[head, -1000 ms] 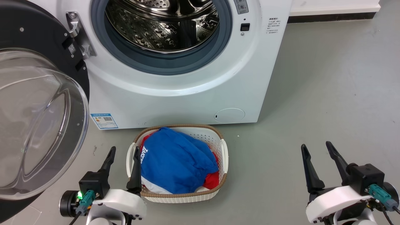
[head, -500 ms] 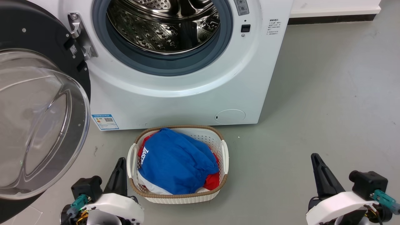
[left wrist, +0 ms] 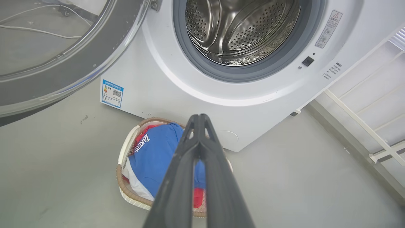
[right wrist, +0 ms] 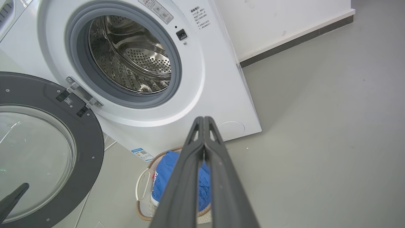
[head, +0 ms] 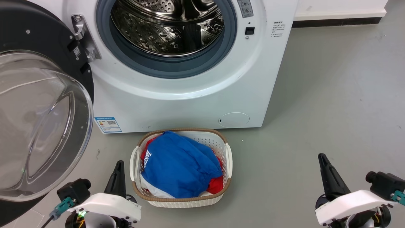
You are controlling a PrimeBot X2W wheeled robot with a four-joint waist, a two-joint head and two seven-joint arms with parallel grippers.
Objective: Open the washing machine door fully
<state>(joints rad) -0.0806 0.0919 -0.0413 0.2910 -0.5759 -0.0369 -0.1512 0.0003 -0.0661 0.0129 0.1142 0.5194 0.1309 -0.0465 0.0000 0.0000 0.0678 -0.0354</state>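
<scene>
Head view: one door [head: 42,107], one basket [head: 183,202]

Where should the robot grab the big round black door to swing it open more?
Probably the flat black rim of the washing machine door, low down and far from the hinge, coming from the front with the left gripper. The glass bowl bulges, smooth and round, so a grip there would likely slip.

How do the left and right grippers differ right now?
The left gripper sits beside the laundry basket; the right gripper is over bare floor. The left is near the open washing machine door; the right is far from it. Shared: both jaws closed, holding nothing.
</scene>
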